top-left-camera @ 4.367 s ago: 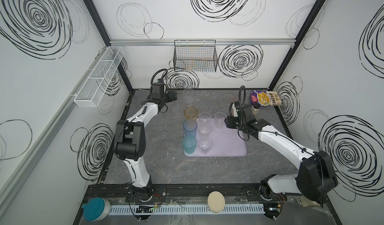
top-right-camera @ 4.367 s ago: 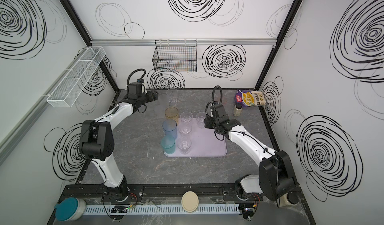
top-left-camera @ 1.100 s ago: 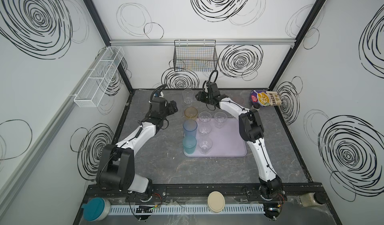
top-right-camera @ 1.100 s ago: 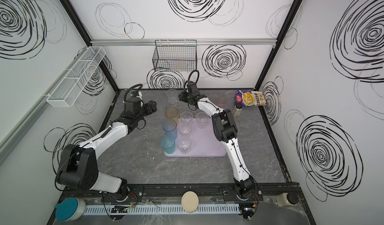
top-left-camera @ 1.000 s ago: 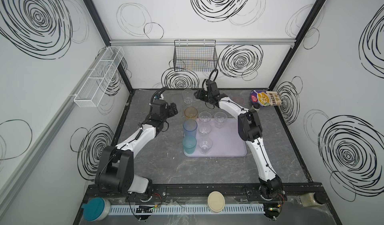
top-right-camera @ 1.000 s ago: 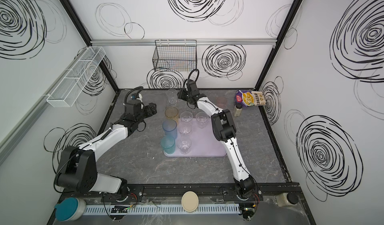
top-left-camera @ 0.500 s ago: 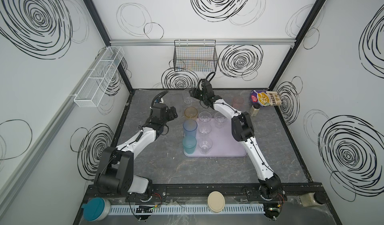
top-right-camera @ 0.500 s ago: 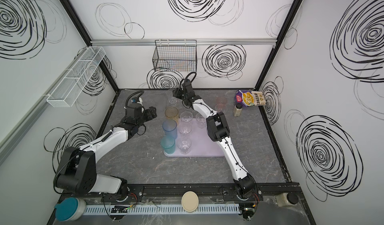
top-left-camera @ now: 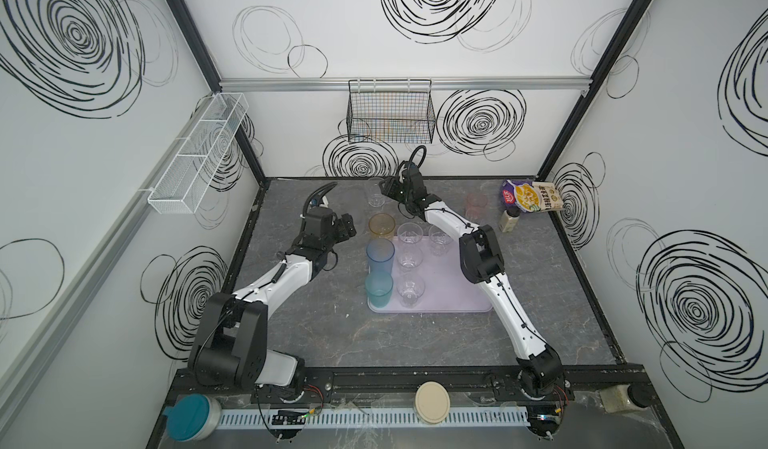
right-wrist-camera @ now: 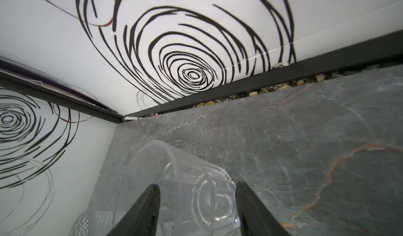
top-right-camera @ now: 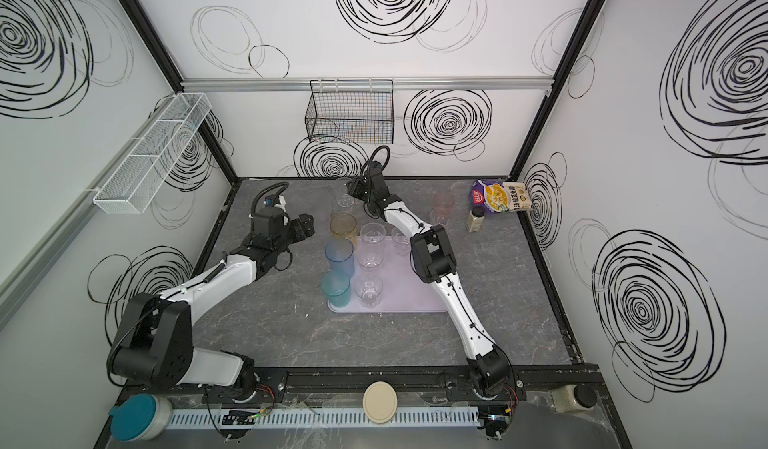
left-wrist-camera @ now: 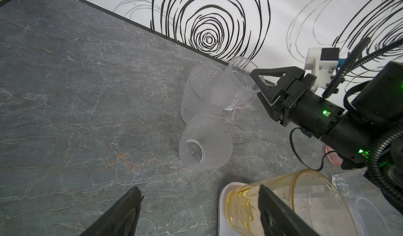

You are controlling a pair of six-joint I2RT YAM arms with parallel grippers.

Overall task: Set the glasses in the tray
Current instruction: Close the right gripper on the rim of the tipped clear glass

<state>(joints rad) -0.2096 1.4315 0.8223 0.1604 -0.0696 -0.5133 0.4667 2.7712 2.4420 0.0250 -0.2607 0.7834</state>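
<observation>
The lilac tray (top-left-camera: 449, 293) (top-right-camera: 407, 293) holds amber (top-left-camera: 381, 226), tall blue (top-left-camera: 380, 256) and teal (top-left-camera: 378, 289) glasses plus several clear ones. At the back, my right gripper (top-left-camera: 384, 187) (right-wrist-camera: 196, 184) is shut on an upright clear glass (top-left-camera: 376, 197) (right-wrist-camera: 196, 197), one finger on each side. Two frosted dimpled glasses (left-wrist-camera: 205, 141) (left-wrist-camera: 200, 86) lie right beside it. A pink glass (top-left-camera: 476, 205) stands alone at the back right. My left gripper (top-left-camera: 348, 226) (left-wrist-camera: 198, 188) hangs open and empty beside the amber glass (left-wrist-camera: 283, 202).
A small cream bottle (top-left-camera: 509, 220) and a snack bag (top-left-camera: 532, 195) sit in the back right corner. A black wire basket (top-left-camera: 390, 114) hangs on the back wall and a white mesh shelf (top-left-camera: 199, 156) on the left wall. The back wall is close behind the held glass.
My right gripper has moved left along the back of the table to the clear glass and closed its fingers on it. The left gripper has drifted slightly toward the tray, still open.
</observation>
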